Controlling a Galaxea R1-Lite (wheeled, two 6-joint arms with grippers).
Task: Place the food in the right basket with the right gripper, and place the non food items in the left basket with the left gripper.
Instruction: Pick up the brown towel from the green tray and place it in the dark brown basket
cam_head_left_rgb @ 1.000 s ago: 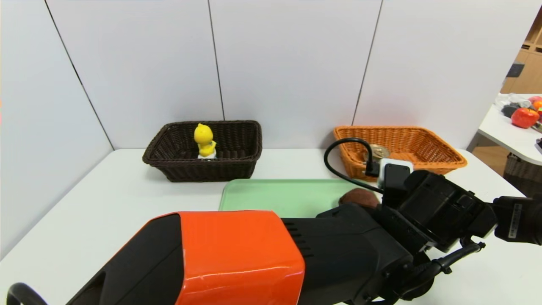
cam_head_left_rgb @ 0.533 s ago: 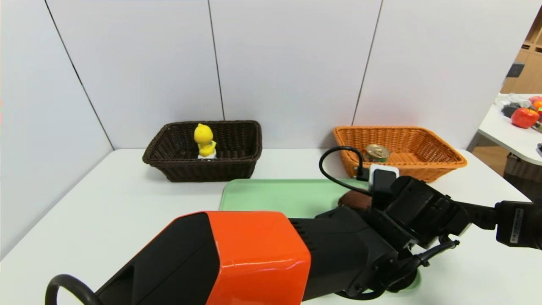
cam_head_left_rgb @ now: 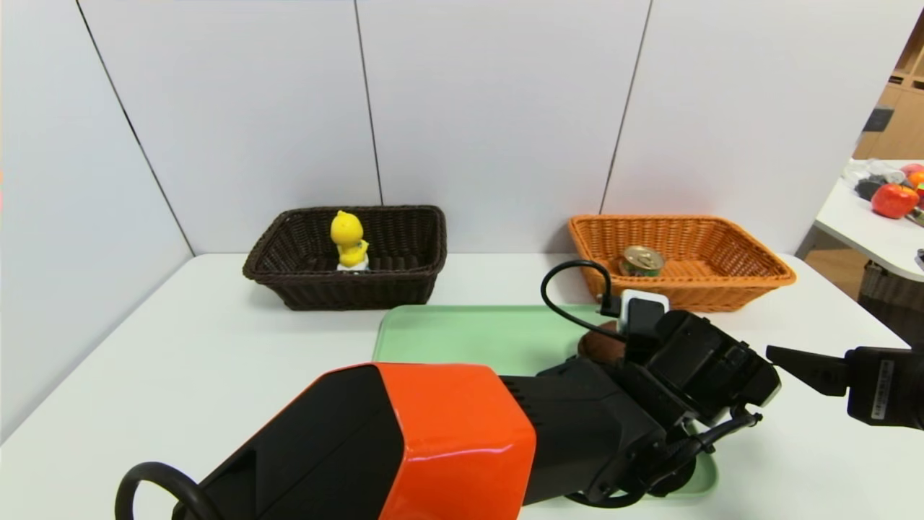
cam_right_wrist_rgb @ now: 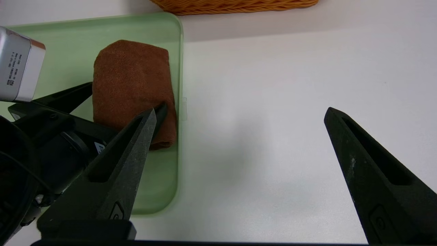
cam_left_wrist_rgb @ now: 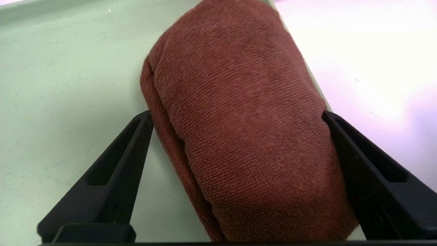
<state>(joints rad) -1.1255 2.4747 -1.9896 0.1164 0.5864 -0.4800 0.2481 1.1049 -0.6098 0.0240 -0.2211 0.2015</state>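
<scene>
Towel first: the rolled dark brown terry towel (cam_left_wrist_rgb: 239, 130) lies on the pale green plastic tray (cam_head_left_rgb: 469, 336), at the tray's right edge, low and right of centre in the head view. It is the last thing left on the tray. In the left wrist view the left gripper (cam_left_wrist_rgb: 239, 177) has its black fingers spread wide to either side of the roll, their tips (cam_left_wrist_rgb: 136, 136) right at the cloth but not pressing it in. The jaws are open and nothing is held.

In the upper left of the head view, the yellow duck-like plastic toy (cam_head_left_rgb: 349, 242) stands upright inside the dark brown woven wicker basket (cam_head_left_rgb: 404, 289). In the upper right, the small round tin can with a gold lid (cam_head_left_rgb: 642, 261) sits in the shallow orange-tan wicker basket (cam_head_left_rgb: 758, 278). That leaves only the towel to be sorted, so the task looks close to done.

The right gripper (cam_right_wrist_rgb: 239, 164) hangs at the right edge of the head view above the bare white table (cam_head_left_rgb: 180, 375), its fingers wide apart and empty; it appears to have no further part.

The step in hand is the grasp of the towel. The next move calls for closing the left fingers firmly across the roll. Soft cloth gives, so a shallow pinch could unroll it. Then it must be lifted clear of the tray's lip and carried to the dark basket, beside the duck.
</scene>
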